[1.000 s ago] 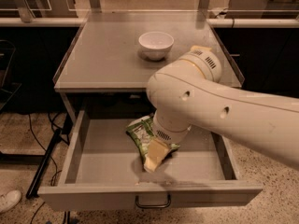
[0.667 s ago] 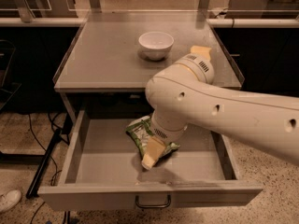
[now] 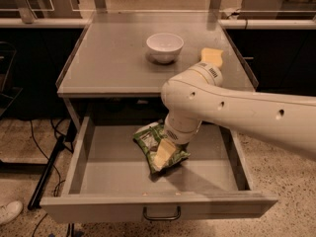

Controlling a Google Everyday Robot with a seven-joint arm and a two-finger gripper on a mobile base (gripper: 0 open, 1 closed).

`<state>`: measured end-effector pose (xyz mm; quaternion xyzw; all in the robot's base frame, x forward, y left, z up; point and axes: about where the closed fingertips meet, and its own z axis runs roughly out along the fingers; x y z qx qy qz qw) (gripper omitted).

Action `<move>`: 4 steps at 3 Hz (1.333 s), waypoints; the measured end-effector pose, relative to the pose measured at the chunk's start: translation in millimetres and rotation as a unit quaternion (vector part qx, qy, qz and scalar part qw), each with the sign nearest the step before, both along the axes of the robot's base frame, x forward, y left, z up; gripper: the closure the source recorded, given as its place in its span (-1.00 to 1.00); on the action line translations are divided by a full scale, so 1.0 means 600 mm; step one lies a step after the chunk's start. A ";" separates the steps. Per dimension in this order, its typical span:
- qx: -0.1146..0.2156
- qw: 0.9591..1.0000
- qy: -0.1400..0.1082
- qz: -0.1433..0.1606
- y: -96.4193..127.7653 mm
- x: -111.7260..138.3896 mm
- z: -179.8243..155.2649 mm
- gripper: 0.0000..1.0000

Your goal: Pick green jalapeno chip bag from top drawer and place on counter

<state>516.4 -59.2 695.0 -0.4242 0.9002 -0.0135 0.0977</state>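
Note:
The green jalapeno chip bag lies crinkled on the floor of the open top drawer, near its middle. My gripper hangs from the big white arm and reaches down into the drawer. Its pale tip is right on the bag's near right part and covers that part. The grey counter is above the drawer. The drawer's dark loop handle shows on the front panel.
A white bowl stands on the counter at the back middle. A yellow sponge lies to its right, partly behind my arm. A pale ledge runs along the back. A shoe is on the floor at lower left.
My arm's elbow has moved lower, and the yellow sponge on the counter now shows. The bag has stayed in about the same place, and the gripper has moved down and back.

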 end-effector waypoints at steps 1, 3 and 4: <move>0.000 1.000 0.000 0.000 0.000 0.000 0.000 -1.00; 0.030 0.999 -0.006 -0.030 0.071 0.027 -0.056 -1.00; 0.025 0.999 0.003 -0.031 0.074 0.028 -0.092 -1.00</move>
